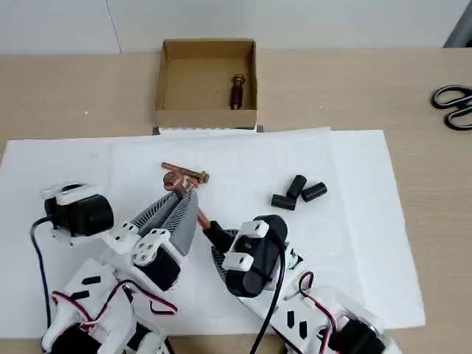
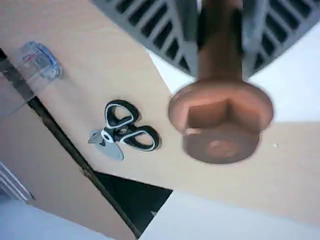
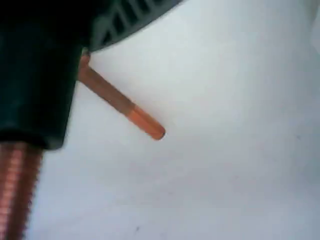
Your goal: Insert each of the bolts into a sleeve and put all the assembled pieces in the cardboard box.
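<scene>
A wooden bench is carrying everything, and a large white sheet is lying across its near half. At the far edge of the sheet an open cardboard box is sitting on the bare wood. One assembled piece, a bolt inside a dark sleeve, is lying in it near the right wall.

Both arms are meeting close together over the near middle of the sheet. The left gripper, with grey ribbed fingers, is pinching the shaft of a copper bolt, whose hexagonal head is facing the left wrist camera. Just beside it, the right gripper is clamping a black sleeve, and the threaded shaft of the left gripper's bolt is running into that sleeve.

A pair of black-handled scissors is lying on the bare bench at the far right, well apart from the arms.

Three loose sleeves are lying in a small cluster on the sheet, to the right of the grippers. A loose bolt is lying flat on the sheet just beyond the left gripper's tips.
</scene>
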Controlling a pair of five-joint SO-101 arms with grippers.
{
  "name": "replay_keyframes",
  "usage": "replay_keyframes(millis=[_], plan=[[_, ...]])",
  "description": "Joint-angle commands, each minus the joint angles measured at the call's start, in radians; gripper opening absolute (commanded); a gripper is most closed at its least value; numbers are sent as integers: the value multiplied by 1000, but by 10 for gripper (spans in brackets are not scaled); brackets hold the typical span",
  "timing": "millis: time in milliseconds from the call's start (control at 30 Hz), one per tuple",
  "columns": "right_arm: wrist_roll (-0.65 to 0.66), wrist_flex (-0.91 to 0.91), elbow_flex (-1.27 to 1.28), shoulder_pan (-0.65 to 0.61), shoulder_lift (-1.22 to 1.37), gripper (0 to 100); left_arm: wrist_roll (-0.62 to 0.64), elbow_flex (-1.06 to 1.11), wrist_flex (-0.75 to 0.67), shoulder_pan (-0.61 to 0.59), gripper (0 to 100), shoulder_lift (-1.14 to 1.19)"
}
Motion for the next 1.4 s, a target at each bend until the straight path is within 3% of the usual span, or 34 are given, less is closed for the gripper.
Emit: replay_keyframes(millis=[0, 833, 1033, 1367], plan=[[5, -42, -51, 8, -10, 3, 6, -4, -25, 9, 6, 8], [8, -44, -54, 10, -10, 3, 46, -2, -23, 18, 6, 8], [9, -104, -55, 12, -10, 3, -18, 42, -25, 52, 6, 0], [11, -122, -55, 87, -10, 3, -20, 44, 2, 58, 6, 0]])
